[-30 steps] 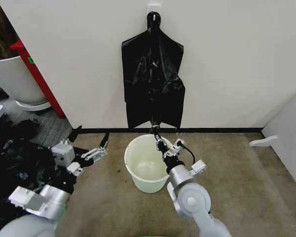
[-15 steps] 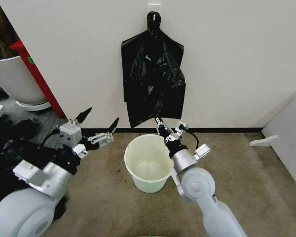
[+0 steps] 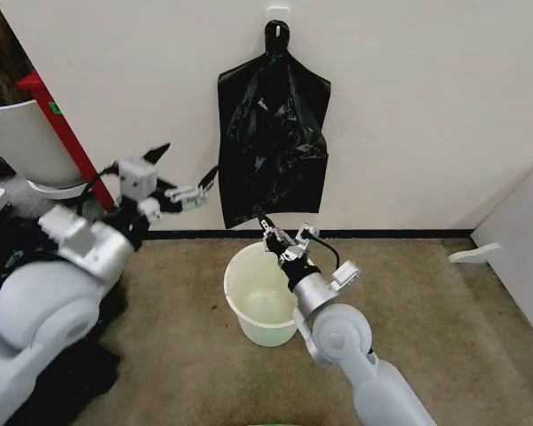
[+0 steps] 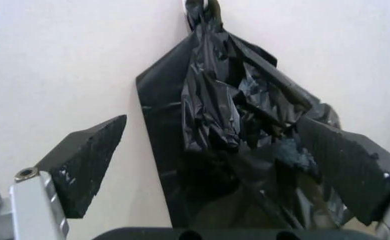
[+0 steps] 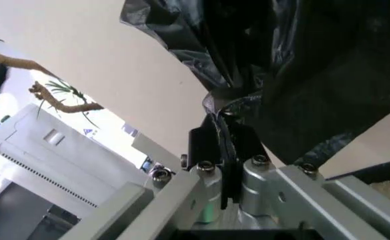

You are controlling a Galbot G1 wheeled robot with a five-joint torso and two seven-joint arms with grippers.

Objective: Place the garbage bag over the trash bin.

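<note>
A black bag bundle (image 3: 273,124) hangs by its knotted loop from a wall hook (image 3: 277,13). My right gripper (image 3: 266,224) reaches up over the trash bin's far rim and is shut on the garbage bag (image 5: 216,102), a thin glossy black film fold at the bundle's lower edge. The trash bin (image 3: 238,269), a small off-white bucket, stands open on the carpet right under the bundle. My left gripper (image 3: 186,165) is raised at the bundle's left edge, open, its black fingers (image 4: 88,162) spread with the crumpled black film (image 4: 228,125) beyond them.
A big white tub (image 3: 18,142) and a red post (image 3: 67,133) stand at the far left. Loose black bags (image 3: 4,244) lie on the floor under my left arm. A white panel (image 3: 526,244) closes the right side. Bare carpet (image 3: 426,311) spreads right of the bin.
My left gripper rose to the bundle's left edge. My right gripper shifted up and left at the bundle's lower edge, dragging the film with it.
</note>
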